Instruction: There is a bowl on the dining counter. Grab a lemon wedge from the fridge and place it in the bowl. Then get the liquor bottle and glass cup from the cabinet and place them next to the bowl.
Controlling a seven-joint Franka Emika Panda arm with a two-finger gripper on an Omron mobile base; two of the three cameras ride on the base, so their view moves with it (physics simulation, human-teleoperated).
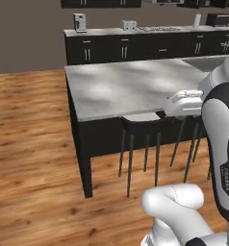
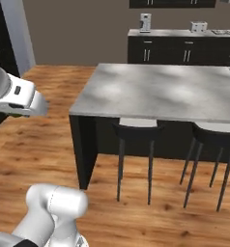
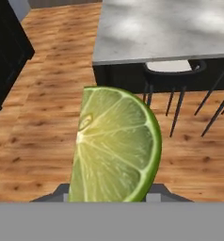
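Up close in the hand view, a yellow-green lemon wedge (image 3: pixel 116 146) stands with its cut face toward the camera. My gripper (image 3: pixel 111 195) is shut on it, and its fingers are mostly hidden behind the fruit. My white hand (image 1: pixel 184 103) hovers over the wooden floor, just short of the near edge of the dining counter (image 1: pixel 126 86). The same hand (image 2: pixel 25 99) appears at the far left, left of the dining counter (image 2: pixel 160 91). The hand camera looks toward the corner of the dining counter (image 3: pixel 170 28). Black upper cabinet (image 1: pixel 99 3) fronts line the back wall.
Black stools (image 1: pixel 140 125) (image 2: pixel 136 128) stand tucked under the counter's near edge. A sink (image 1: pixel 208 62) is set into its right end. Behind it runs a narrower grey top over black lower cabinets (image 1: pixel 126 48) with small appliances. Open wooden floor (image 1: pixel 30 144) lies to the left.
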